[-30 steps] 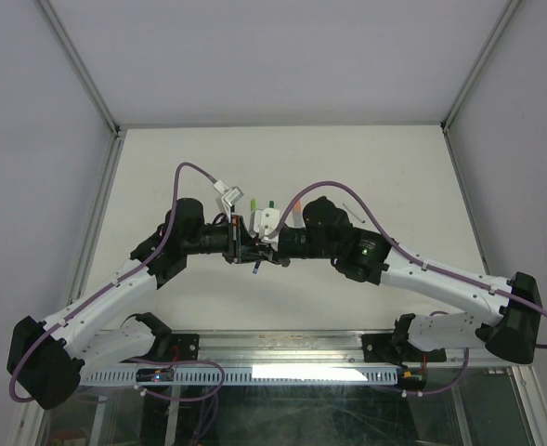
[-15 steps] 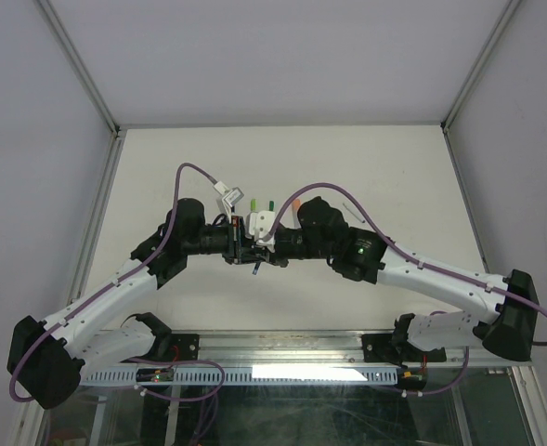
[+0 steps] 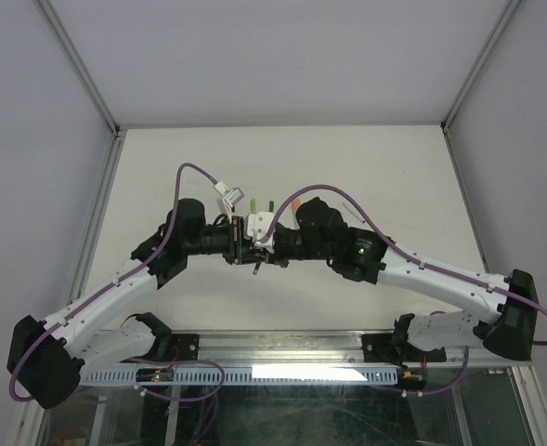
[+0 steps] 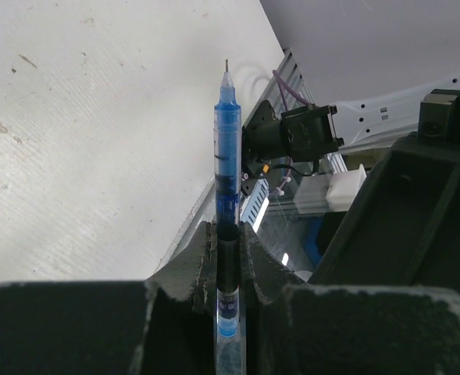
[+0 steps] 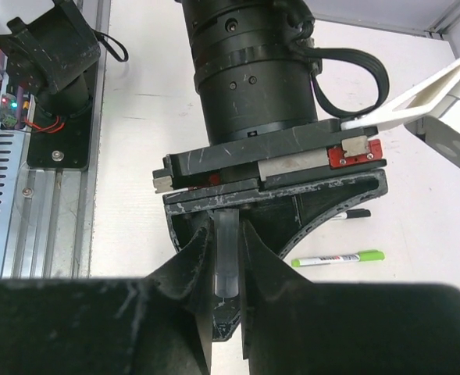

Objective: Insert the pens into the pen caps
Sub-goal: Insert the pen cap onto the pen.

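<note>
Mating of pen and cap is the step in hand, by my judgement, because both arms meet above the middle of the table and each one has a part. The left gripper is closed tight on a blue pen; it clamps the dark lower barrel, and the bare writing tip stands free beyond the fingers, pointing toward the right arm. The right gripper is nearly closed around a pale, half-clear tube, which I take for a clear cap, though its wrist view is too dark between the fingers to be sure. The two grippers are face to face and very near; from above I cannot tell if they touch. On the table beyond them lies a white pen with a lime green cap already on it, and just beside it a black pen, partly hidden behind the left gripper. The next move, I think, calls for bringing the open mouth of the cap in one line with the pen tip, then pushing the two along that line until the cap seats. Both grips must be firm, since a thin pen can slide or turn in the fingers under the push. Which end of the tube is open, the pictures do not show.
</note>
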Robot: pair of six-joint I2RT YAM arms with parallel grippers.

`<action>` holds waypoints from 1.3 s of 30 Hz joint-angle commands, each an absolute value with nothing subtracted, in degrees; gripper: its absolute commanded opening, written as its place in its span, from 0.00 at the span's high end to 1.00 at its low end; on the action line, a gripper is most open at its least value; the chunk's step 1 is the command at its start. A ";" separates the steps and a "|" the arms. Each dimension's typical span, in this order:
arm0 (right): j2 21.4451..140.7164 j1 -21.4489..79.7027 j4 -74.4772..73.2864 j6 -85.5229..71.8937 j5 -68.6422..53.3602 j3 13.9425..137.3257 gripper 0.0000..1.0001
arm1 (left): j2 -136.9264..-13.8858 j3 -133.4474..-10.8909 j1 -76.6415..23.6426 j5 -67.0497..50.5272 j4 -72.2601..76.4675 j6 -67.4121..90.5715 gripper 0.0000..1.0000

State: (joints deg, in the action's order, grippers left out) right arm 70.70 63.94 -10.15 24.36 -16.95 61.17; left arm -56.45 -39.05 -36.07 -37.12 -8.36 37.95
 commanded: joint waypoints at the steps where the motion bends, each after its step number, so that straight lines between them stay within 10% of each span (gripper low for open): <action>1: 67.11 64.22 -8.40 22.95 -14.73 59.89 0.94 | -55.10 -40.93 -37.18 -38.10 -2.13 38.30 1.00; 39: 60.58 64.25 4.00 15.87 -8.67 51.96 0.96 | -55.02 -40.95 -37.13 -37.10 -2.16 38.38 1.00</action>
